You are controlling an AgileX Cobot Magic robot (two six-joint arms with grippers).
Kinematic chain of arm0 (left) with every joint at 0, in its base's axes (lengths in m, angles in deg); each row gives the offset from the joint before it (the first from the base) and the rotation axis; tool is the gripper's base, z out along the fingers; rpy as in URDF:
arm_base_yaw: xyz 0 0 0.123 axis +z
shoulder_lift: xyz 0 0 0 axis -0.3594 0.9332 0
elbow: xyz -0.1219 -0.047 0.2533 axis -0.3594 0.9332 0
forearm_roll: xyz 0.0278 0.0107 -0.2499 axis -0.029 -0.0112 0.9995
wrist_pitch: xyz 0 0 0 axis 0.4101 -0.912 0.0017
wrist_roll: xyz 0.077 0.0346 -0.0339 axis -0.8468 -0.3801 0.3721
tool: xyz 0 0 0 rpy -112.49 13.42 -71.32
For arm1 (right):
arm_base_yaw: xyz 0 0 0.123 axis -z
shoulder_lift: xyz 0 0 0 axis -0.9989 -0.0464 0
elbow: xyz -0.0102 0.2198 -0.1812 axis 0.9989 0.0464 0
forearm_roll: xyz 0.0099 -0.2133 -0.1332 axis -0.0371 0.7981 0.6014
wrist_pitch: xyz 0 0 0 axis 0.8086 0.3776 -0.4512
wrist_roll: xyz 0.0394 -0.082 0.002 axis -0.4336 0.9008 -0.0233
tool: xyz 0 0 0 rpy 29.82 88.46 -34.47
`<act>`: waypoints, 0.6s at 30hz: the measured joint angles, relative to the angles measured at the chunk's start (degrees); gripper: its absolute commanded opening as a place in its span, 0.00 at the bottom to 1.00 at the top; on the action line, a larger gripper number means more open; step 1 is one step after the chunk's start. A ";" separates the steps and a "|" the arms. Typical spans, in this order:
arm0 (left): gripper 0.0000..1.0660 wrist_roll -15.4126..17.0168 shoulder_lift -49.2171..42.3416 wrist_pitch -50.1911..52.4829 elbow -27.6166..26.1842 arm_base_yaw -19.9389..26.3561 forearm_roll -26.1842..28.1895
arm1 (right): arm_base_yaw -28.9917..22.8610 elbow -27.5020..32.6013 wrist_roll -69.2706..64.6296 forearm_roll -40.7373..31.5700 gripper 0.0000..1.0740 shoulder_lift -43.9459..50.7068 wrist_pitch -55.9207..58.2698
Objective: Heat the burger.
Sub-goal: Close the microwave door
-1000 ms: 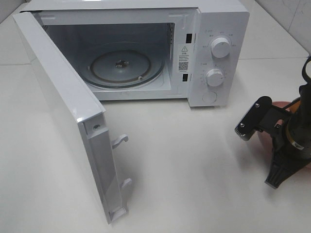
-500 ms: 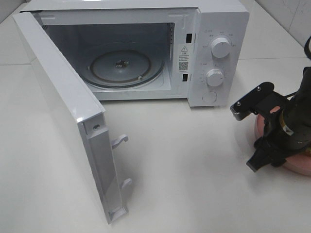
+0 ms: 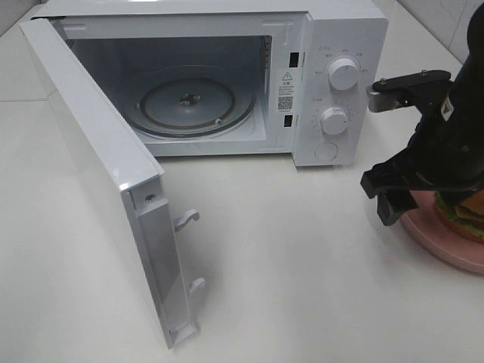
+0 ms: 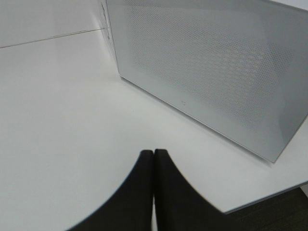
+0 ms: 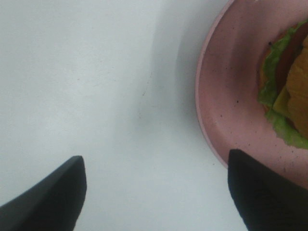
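Note:
The burger [image 3: 466,211], with green lettuce and yellow cheese showing, lies on a pink plate [image 3: 442,243] at the table's right edge, partly hidden behind my right arm. My right gripper [image 3: 382,151] hangs just left of the plate, open, nothing between its fingers. In the right wrist view the burger [image 5: 288,91] sits on the plate [image 5: 226,96]; the gripper [image 5: 159,192] spans bare table and the plate's rim. The white microwave [image 3: 340,45] stands open with its glass turntable [image 3: 189,103] bare. My left gripper [image 4: 154,192] is shut, empty, near the microwave door [image 4: 207,72].
The microwave door [image 3: 98,174] swings out toward the front left, its latch hooks [image 3: 187,219] pointing right. Two knobs [image 3: 333,120] sit on the control panel, close to the right arm. Bare white table [image 3: 287,257] lies between door and plate.
My right gripper went from nearly shut to wide open and rose toward the back left, uncovering the burger on the plate. The microwave has not moved.

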 measured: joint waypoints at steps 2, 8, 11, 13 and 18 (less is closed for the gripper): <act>0.00 0.00 0.00 0.00 0.00 0.00 0.00 | 0.74 -1.20 0.57 -1.60 0.72 0.06 1.55; 0.00 0.00 0.00 0.00 0.00 0.00 0.00 | 8.48 -7.73 2.64 -6.42 0.71 0.34 11.00; 0.00 0.00 0.00 0.00 0.00 0.00 0.00 | 11.92 -8.37 2.69 -6.53 0.71 1.32 13.06; 0.00 0.00 0.00 0.00 0.00 0.00 0.00 | 12.95 -8.37 2.69 -6.53 0.71 2.06 13.52; 0.00 0.00 0.00 0.00 0.00 0.00 0.00 | 15.58 -8.37 2.58 -6.53 0.71 7.45 18.22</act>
